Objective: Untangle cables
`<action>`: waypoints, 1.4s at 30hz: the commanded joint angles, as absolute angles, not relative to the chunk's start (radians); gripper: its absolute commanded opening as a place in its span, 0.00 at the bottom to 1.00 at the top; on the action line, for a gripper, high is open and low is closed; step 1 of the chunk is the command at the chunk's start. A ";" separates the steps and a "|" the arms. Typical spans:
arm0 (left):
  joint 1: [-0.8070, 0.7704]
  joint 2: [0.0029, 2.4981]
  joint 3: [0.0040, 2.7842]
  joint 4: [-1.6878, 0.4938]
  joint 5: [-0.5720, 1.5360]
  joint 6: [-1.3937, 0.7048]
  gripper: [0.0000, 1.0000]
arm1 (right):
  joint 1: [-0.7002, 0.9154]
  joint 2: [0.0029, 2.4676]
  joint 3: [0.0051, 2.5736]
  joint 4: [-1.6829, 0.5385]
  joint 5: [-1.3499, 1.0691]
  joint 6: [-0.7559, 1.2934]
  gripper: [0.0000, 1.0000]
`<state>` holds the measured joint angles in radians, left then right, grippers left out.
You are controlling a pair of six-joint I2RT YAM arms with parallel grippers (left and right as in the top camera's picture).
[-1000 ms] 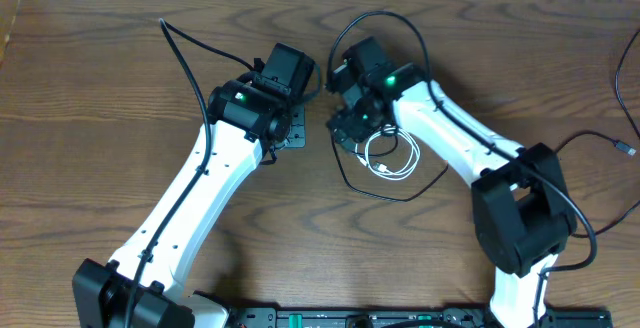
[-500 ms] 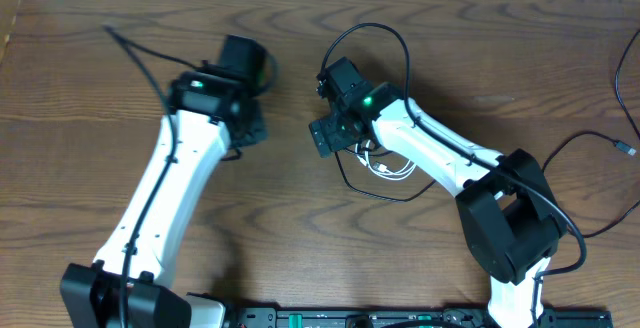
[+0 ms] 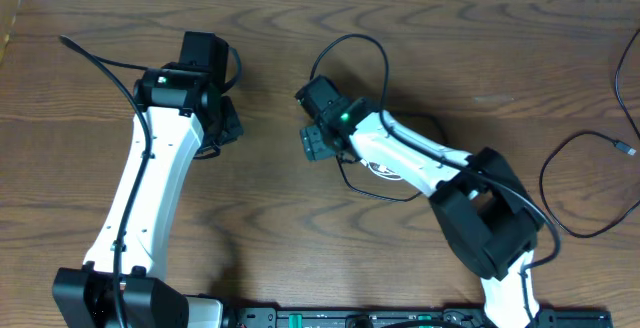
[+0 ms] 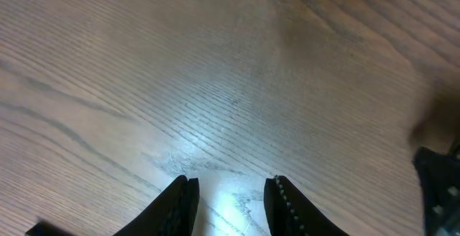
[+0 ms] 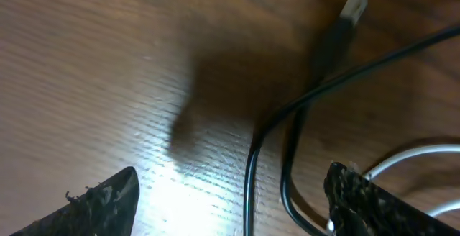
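The untangling looks barely begun. The black cable [image 5: 251,171] and the white cable [image 5: 413,153] lie together near the middle of the desk [image 3: 480,58], mostly under the right arm. The black one throws a wide loop toward the far edge and a second curve toward the near edge. In the right wrist view, two black strands bend close beside each other, and the white strand curves in just beside them. Whether they actually cross is hidden. Nothing has been drawn apart, so I judge that the whole job of pulling the two clear of each other is left.

The right tool [image 5: 233,184] is spread wide and grasps nothing, with the black strands on the desk between its jaws. The left tool [image 4: 230,201] hovers nearer the left edge, partly parted and empty over bare wood.

Both cables are thin, smooth and limp. The black one ends in a small dark plug [image 5: 353,4] with a squared silvery tip. The desk is brown wood grain with a slight sheen.
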<state>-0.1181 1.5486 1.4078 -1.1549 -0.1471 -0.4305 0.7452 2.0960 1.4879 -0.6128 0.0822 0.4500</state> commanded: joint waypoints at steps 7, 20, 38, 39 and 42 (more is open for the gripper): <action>-0.114 1.546 1.412 -1.163 -0.139 -0.443 0.36 | 0.789 2.152 1.479 -0.603 0.239 0.583 0.78; -0.114 1.546 1.412 -1.174 -0.139 -0.443 0.35 | 0.815 2.162 1.477 -0.639 0.222 0.583 0.32; -0.114 1.546 1.412 -1.188 -0.139 -0.443 0.36 | 0.797 2.103 1.479 -0.650 0.191 0.488 0.01; -0.114 1.546 1.412 -1.188 -0.139 -0.443 0.36 | 0.791 2.081 1.479 -0.653 0.180 0.477 0.01; -0.114 1.546 1.412 -1.188 -0.139 -0.443 0.36 | 0.766 2.007 1.480 -0.662 0.157 0.473 0.01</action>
<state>-0.1177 1.5486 1.4078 -1.1820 -0.1364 -0.4309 0.7937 2.1109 1.4822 -0.6586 0.1818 0.5106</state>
